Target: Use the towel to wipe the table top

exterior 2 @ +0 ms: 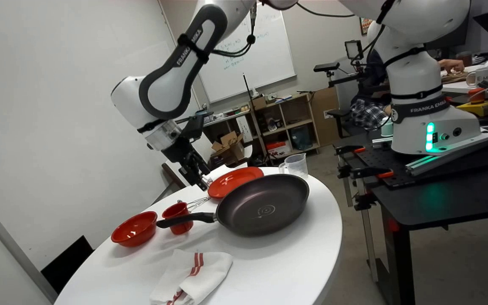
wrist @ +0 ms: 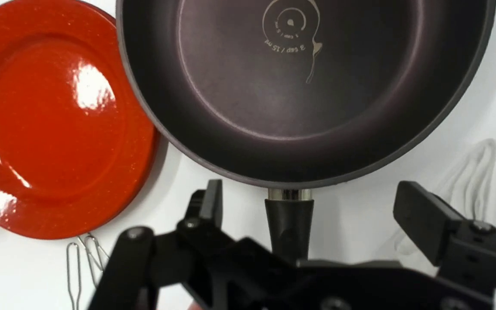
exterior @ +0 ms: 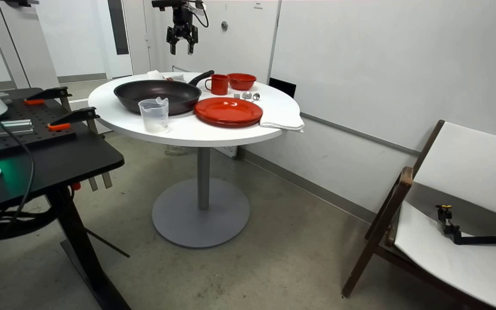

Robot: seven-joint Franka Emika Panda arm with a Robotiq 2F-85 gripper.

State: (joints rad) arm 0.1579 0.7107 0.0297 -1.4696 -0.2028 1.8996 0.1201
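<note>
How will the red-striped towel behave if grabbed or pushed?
The red-striped towel is probably floppy, given its loose folds. It looks like thin cloth, so likely light. Pushed, it may bunch rather than tip, lying low on the table top.

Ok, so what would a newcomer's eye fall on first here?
Probably the big dark frying pan on the round white table top, with bright red stacked plates beside it. The pincer hangs open above the table top. A red-striped white towel lies in the foreground of an exterior view.
</note>
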